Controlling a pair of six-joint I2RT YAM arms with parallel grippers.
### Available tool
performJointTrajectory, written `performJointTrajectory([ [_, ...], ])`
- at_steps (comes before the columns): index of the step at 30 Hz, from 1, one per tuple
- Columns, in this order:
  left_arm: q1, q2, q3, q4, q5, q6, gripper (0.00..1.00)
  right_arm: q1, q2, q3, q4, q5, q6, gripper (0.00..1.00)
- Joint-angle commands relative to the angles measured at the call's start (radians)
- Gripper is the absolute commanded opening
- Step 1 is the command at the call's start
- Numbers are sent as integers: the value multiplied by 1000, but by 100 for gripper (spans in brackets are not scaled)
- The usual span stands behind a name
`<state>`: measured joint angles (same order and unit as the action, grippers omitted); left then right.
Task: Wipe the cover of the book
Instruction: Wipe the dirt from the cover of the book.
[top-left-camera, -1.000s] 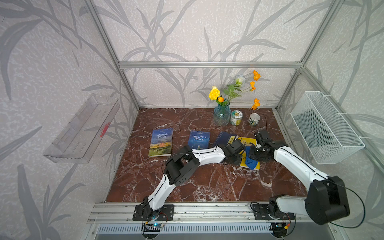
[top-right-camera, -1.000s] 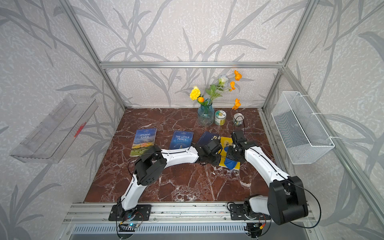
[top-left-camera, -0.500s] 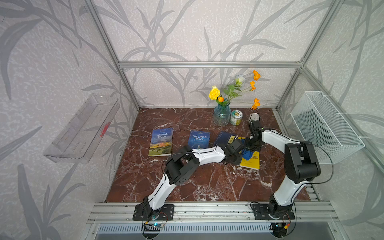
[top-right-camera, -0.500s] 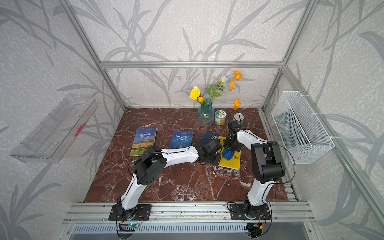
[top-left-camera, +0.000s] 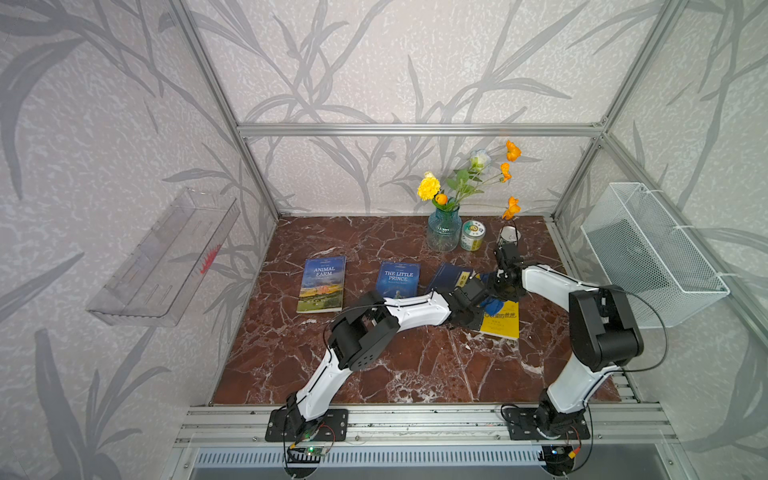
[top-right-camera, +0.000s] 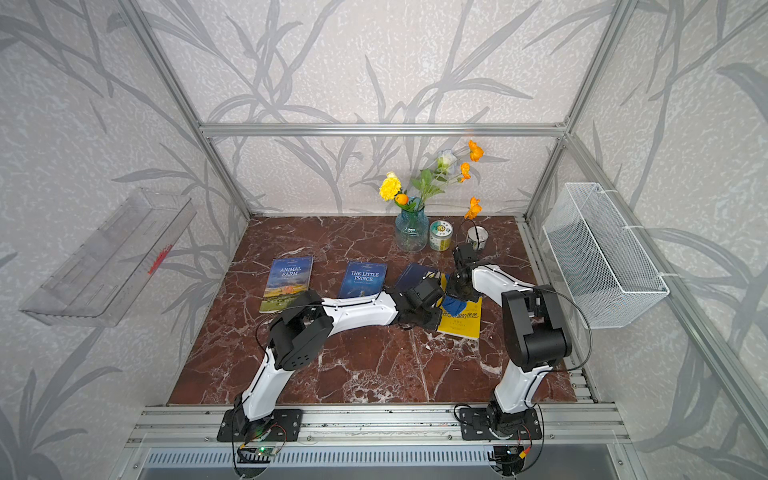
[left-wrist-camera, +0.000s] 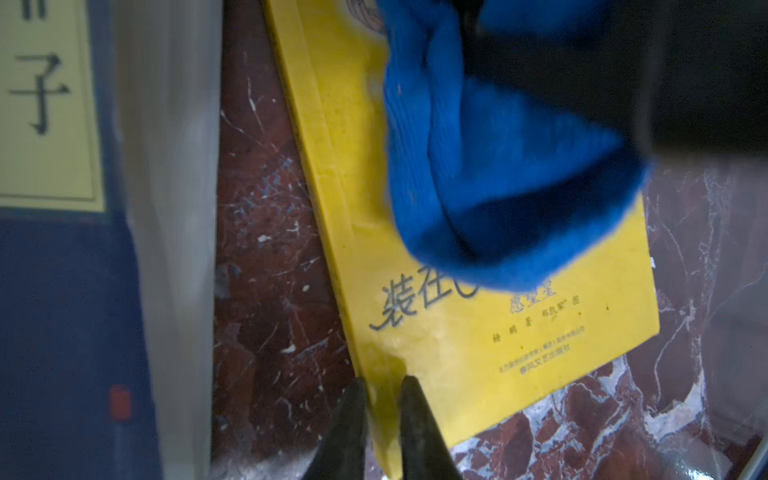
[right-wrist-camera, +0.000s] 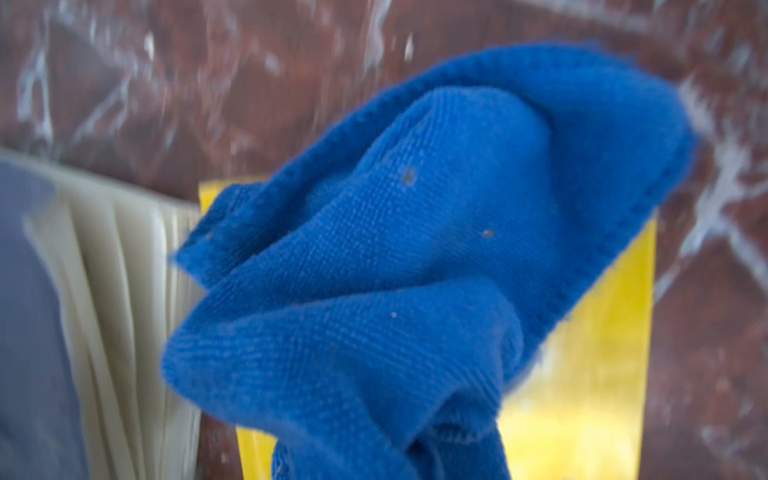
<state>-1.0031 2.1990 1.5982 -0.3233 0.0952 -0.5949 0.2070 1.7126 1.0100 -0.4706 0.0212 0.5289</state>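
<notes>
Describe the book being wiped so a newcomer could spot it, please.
Find the flower vase at the table's back. Of four books before it, go nearest the wire basket. That yellow book, unlike its blue neighbours, carries a blue cloth.

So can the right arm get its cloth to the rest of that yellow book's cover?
Probably yes. The right gripper holds the blue cloth on the yellow book, whose nearer end lies bare. Only the left gripper, pinching one edge, covers a small spot.

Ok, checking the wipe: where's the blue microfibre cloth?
In both top views the blue microfibre cloth sits on the yellow paperback book, right of centre, beside the dark blue book.
</notes>
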Motion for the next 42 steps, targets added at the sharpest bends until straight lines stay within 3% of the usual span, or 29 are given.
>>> performJointTrajectory([
  [1, 7, 34, -2, -75, -12, -4, 18, 19, -37, -142, -119, -46, 23, 0],
  [6, 10, 40, -4, -67, 11, -18, 18, 6, -37, -148, -89, -88, 36, 0],
  [11, 10, 40, -8, -64, 13, -21, 18, -78, 127, 26, -120, -129, 4, 0],
  [17, 10, 35, -18, -54, 6, -23, 17, -87, 278, 211, -199, -95, -21, 0],
  [21, 9, 37, -18, -54, 5, -26, 17, -75, 229, 160, -188, -90, -30, 0],
  [32, 11, 11, -29, -56, -14, -17, 17, -11, -128, -239, -122, -81, 9, 0],
  [36, 11, 11, -29, -53, -11, -20, 17, -26, -110, -198, -148, -56, -12, 0],
  [42, 9, 21, -29, -49, -1, -25, 17, -97, 95, 8, -169, -55, -42, 0],
])
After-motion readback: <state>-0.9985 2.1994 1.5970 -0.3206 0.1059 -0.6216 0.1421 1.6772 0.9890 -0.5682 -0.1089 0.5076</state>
